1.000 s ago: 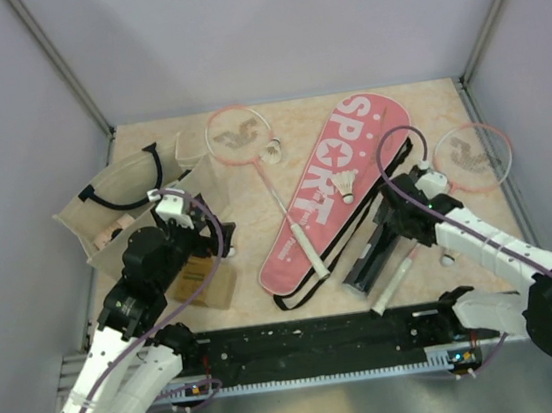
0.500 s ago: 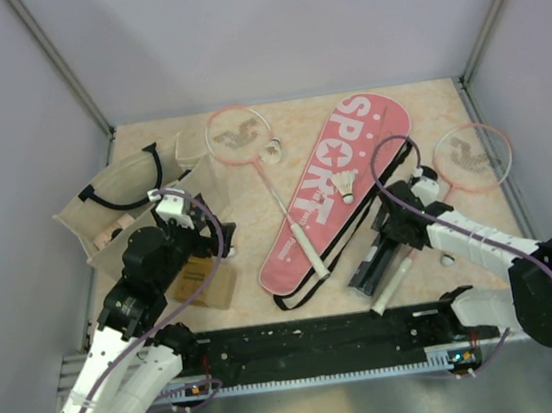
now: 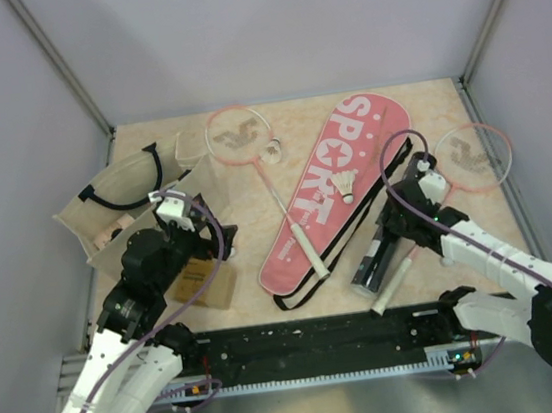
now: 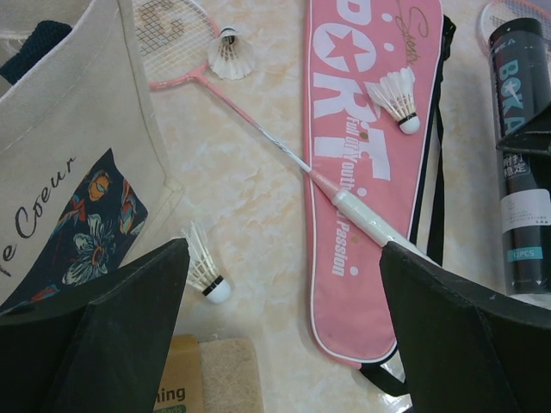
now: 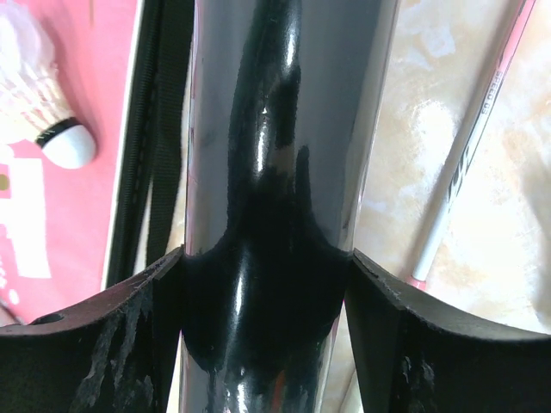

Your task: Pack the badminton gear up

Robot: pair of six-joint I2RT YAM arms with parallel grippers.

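The black tube [image 3: 372,267] lies right of the pink "SPORT" cover [image 3: 339,184]. My right gripper [image 3: 396,224] is shut on the tube's middle. In the right wrist view both fingers [image 5: 112,344] press the glossy tube [image 5: 284,129]. One pink-rimmed racket [image 3: 239,135] lies with its handle on the cover. The other racket [image 3: 472,157] lies at the right, its shaft [image 5: 469,155] beside the tube. A shuttlecock [image 3: 347,187] rests on the cover. Another shuttlecock [image 3: 271,151] sits by the first racket's head, and a third shuttlecock [image 4: 205,275] lies by the tote. My left gripper [image 4: 284,327] hovers open and empty.
A beige tote bag [image 3: 119,201] with black handles stands open at the left, against the left arm. A small brown cardboard box [image 3: 205,281] lies in front of it. The cover's black strap [image 5: 159,129] runs alongside the tube.
The right gripper's jaws have narrowed onto the black tube, and its wrist has shifted a little along it. The left arm has stayed still.
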